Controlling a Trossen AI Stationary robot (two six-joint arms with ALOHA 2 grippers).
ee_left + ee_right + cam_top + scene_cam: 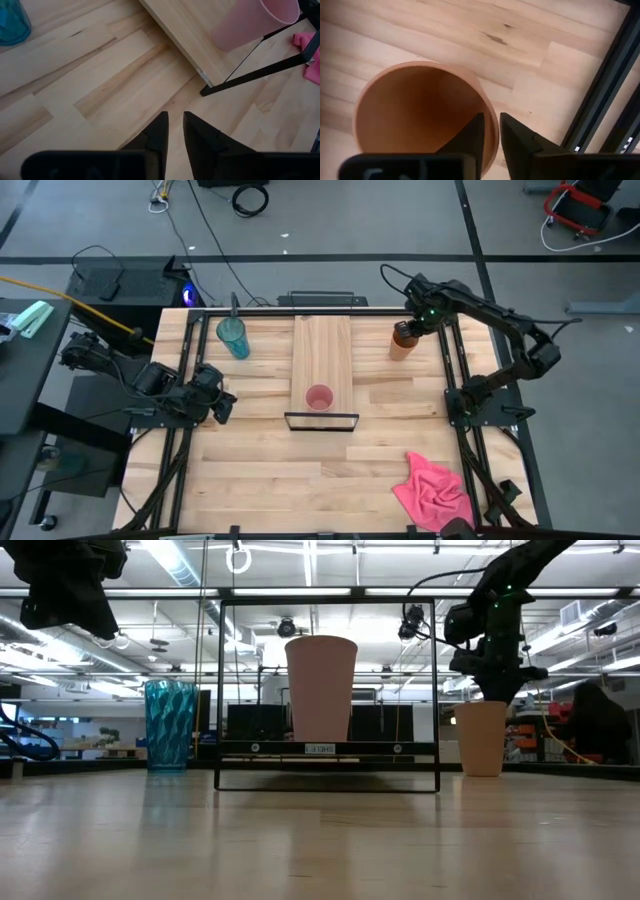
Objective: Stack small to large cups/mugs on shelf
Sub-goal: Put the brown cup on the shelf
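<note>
The small pink cup (319, 397) stands upright on the light-wood shelf (322, 345), near its black-framed near end; it also shows in the low view (320, 688). The teal tumbler (234, 337) stands on the table left of the shelf. The orange-brown cup (403, 340) stands on the table right of the shelf, at the far right. My right gripper (410, 328) is above it, closing on its rim. My left gripper (174, 120) is slightly open and empty, over the table's left part (224, 408), left of the shelf. My right gripper is closing on the orange-brown cup's rim (490, 112), on the side toward the table's right frame. One finger (475, 130) is inside the cup and one (512, 132) outside. The fingers come from above, pointing down. The cup stands upright with its base on the table (481, 772).
A crumpled pink cloth (433, 492) lies at the table's near right. Black metal frame rails (455, 355) run along the table's left and right sides, the right one close to the orange-brown cup. The shelf's thin black frame (325, 690) stands in front of the pink cup.
</note>
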